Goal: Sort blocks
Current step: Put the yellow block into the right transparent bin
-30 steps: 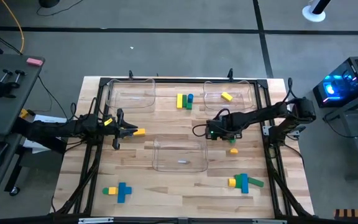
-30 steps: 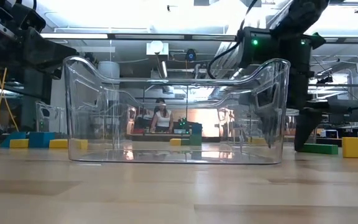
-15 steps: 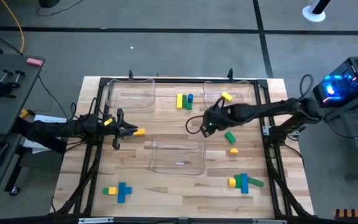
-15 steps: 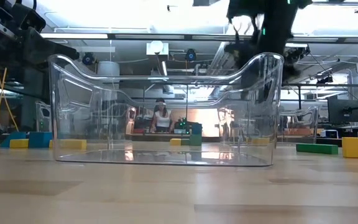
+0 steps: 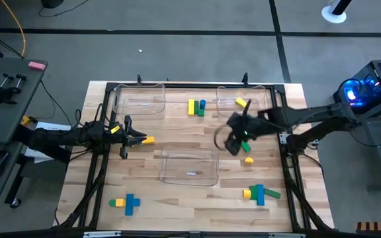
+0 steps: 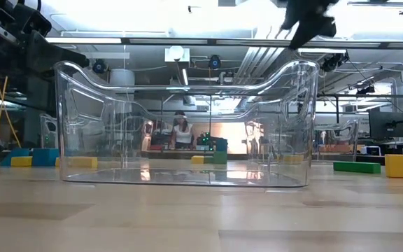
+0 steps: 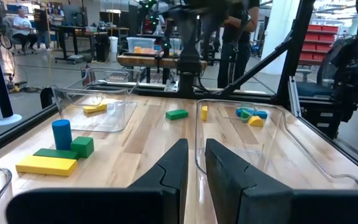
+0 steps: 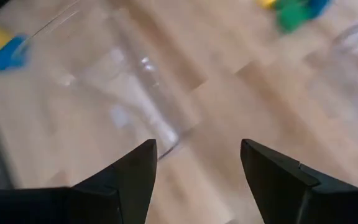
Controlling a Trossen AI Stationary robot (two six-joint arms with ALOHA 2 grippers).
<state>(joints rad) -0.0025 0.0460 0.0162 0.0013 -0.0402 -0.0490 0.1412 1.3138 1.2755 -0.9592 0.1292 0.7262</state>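
Now my right gripper point(image 5: 233, 142) hangs spread and empty right of centre in the high view, having risen from the table near the green block point(image 5: 245, 145) beside it. My left gripper point(image 5: 126, 137), clenched on nothing, has stayed at the left edge near a yellow block point(image 5: 148, 140). So sorting has barely begun: one yellow block point(image 5: 241, 102) in a tray, the rest scattered.

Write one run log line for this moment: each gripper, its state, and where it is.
left gripper: shut, empty, parked at left table edge | right gripper: open, empty, raised beside green block | middle clear tray: empty
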